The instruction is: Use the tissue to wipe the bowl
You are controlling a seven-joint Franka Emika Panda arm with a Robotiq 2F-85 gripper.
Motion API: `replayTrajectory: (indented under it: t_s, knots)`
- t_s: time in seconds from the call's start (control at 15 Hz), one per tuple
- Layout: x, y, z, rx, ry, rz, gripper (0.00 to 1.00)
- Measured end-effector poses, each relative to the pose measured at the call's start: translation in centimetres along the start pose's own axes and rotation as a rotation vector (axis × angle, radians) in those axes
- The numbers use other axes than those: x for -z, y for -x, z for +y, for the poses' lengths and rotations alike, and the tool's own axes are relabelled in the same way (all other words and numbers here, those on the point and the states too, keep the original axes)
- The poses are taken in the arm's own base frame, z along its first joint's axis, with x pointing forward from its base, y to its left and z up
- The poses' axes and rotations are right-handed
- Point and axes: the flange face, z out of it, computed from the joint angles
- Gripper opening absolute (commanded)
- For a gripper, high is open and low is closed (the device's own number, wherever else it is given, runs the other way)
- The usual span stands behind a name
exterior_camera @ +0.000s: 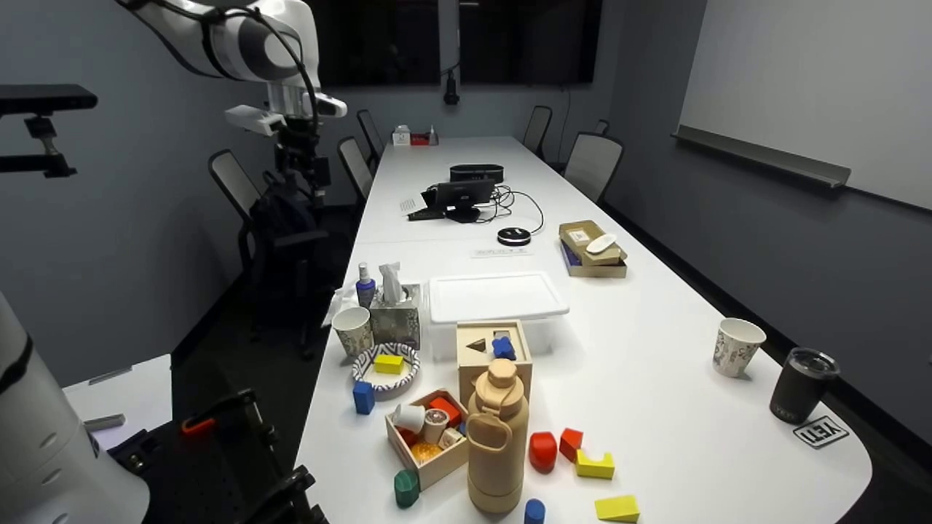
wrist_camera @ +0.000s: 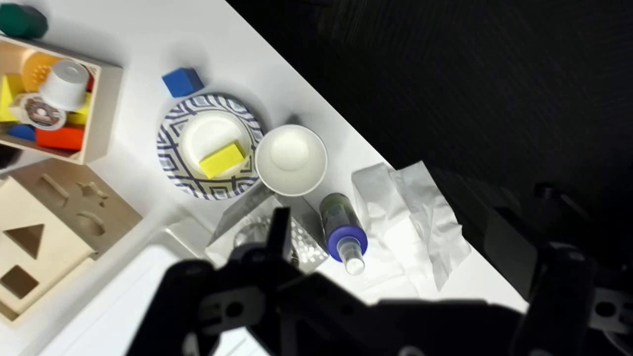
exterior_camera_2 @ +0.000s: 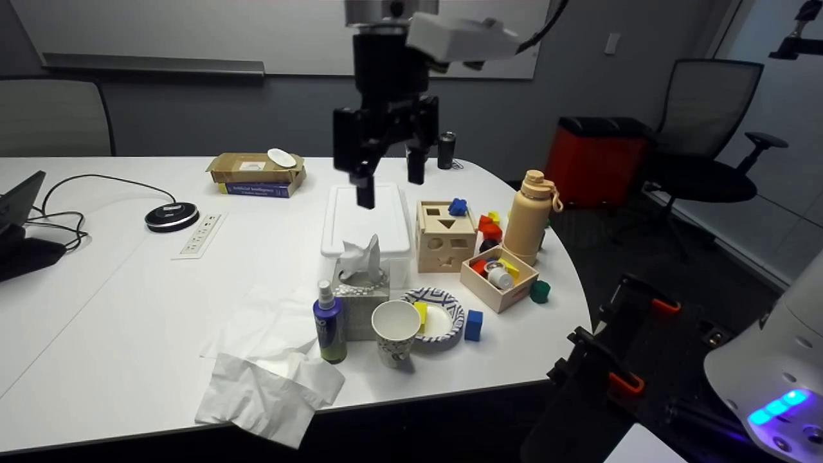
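The tissue (exterior_camera_2: 257, 399) is crumpled white paper on the table's near edge, one corner hanging over; more white sheets lie flat beside it. It also shows in the wrist view (wrist_camera: 420, 217), and partly behind the spray bottle in an exterior view (exterior_camera: 338, 302). The bowl (exterior_camera_2: 458, 315) is white paper with a blue pattern and holds a yellow block; it also shows in the wrist view (wrist_camera: 170, 148) and an exterior view (exterior_camera: 358, 372). My gripper (exterior_camera_2: 391, 180) is open and empty, high above the table. In the wrist view the tissue shows between its fingers (wrist_camera: 390, 222).
A tissue box (exterior_camera_2: 363, 308), a spray bottle (exterior_camera_2: 330, 328) and a paper cup (exterior_camera_2: 394, 325) stand between tissue and bowl. A lidded white container (exterior_camera_2: 366, 222), a shape box (exterior_camera_2: 445, 241), a block tray (exterior_camera_2: 492, 292) and a tall bottle (exterior_camera_2: 528, 218) stand nearby.
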Motion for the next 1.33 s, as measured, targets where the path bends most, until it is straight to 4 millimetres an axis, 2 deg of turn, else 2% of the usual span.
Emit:
replayTrajectory:
  t_s: [0.13, 0.33, 0.6, 0.8, 1.0, 1.33]
  knots:
    - [-2.5, -3.0, -2.2, -0.009, -0.001, 0.021, 1.00]
    - [-6.1, -6.3, -6.5, -0.006, 0.027, 0.034, 1.00]
    - [-11.2, -8.4, -12.7, 0.009, 0.087, 0.044, 1.00]
    - [-15.2, -9.0, -15.9, 0.015, 0.146, 0.062, 1.00]
    - [-19.2, -9.9, -17.0, 0.016, 0.185, 0.056, 1.00]
    - [-24.2, -12.3, -16.2, -0.003, 0.211, 0.057, 1.00]
